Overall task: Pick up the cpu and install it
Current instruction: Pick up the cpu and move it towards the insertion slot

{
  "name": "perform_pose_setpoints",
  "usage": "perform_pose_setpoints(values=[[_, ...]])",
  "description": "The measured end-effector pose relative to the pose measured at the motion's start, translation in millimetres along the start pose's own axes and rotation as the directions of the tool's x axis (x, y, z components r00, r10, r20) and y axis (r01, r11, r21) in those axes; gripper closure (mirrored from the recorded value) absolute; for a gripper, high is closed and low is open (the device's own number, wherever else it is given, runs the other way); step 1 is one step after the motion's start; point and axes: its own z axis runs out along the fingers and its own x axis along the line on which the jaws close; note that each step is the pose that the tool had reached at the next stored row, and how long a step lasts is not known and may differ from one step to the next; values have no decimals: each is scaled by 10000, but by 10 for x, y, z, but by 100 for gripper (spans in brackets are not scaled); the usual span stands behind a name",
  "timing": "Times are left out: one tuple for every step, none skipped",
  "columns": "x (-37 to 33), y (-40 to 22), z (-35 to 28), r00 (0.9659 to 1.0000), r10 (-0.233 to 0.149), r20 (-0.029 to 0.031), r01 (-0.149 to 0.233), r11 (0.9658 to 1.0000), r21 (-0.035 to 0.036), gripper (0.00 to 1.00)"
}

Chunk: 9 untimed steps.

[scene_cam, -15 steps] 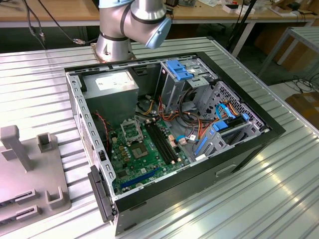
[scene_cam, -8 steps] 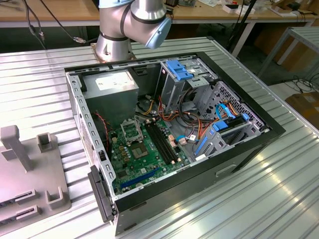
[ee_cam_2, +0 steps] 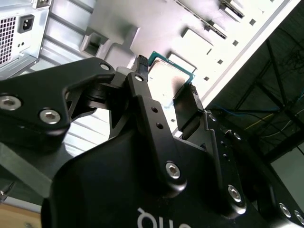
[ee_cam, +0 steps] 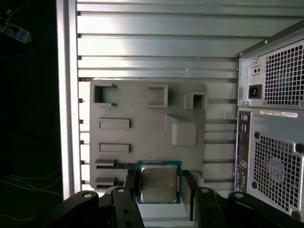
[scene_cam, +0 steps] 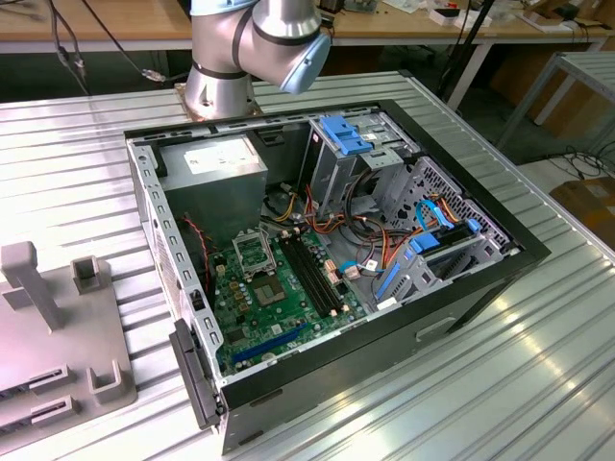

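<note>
Legible markings are few. The cpu (ee_cam: 158,178) bears fine print on its metal lid, a white sticker (ee_cam: 279,114) crosses the rear panel of the computer case (ee_cam: 270,156), and a white label (scene_cam: 216,154) sits on the power supply (scene_cam: 207,187); none of this print can be made out. In the exterior view the computer case lies open and contains the power supply, a green motherboard (scene_cam: 279,288), bundled cables and blue-latched drive bays (scene_cam: 346,134). In both wrist views the gripper (ee_cam: 160,187) is closed to the chip's width. Its two black fingers (ee_cam: 129,194) press against opposite edges of the cpu, which is held level between the fingertips. Below the gripper lies a grey fixture tray (ee_cam: 147,128) with recessed pockets and slots, resting on a ribbed metal table (ee_cam: 156,42). The computer case stands beside the tray.
</note>
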Motion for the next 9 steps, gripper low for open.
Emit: perform_pose_setpoints(values=[[-16, 0, 0, 10000, 6, 0, -6, 10000, 1, 53], [-31, 0, 0, 10000, 12, 0, -12, 10000, 1, 53], [-48, 0, 0, 10000, 16, -1, -16, 10000, 2, 53], [-68, 0, 1, 10000, 21, -1, -21, 10000, 1, 53], [-96, 0, 2, 10000, 27, 0, -27, 10000, 1, 53], [-122, 0, 2, 10000, 32, 0, -32, 10000, 1, 53], [-167, 0, 3, 10000, 40, -1, -40, 10000, 1, 53], [-192, 0, 3, 10000, 44, -2, -44, 10000, 2, 53], [-220, 0, 3, 10000, 48, -2, -48, 10000, 2, 53]])
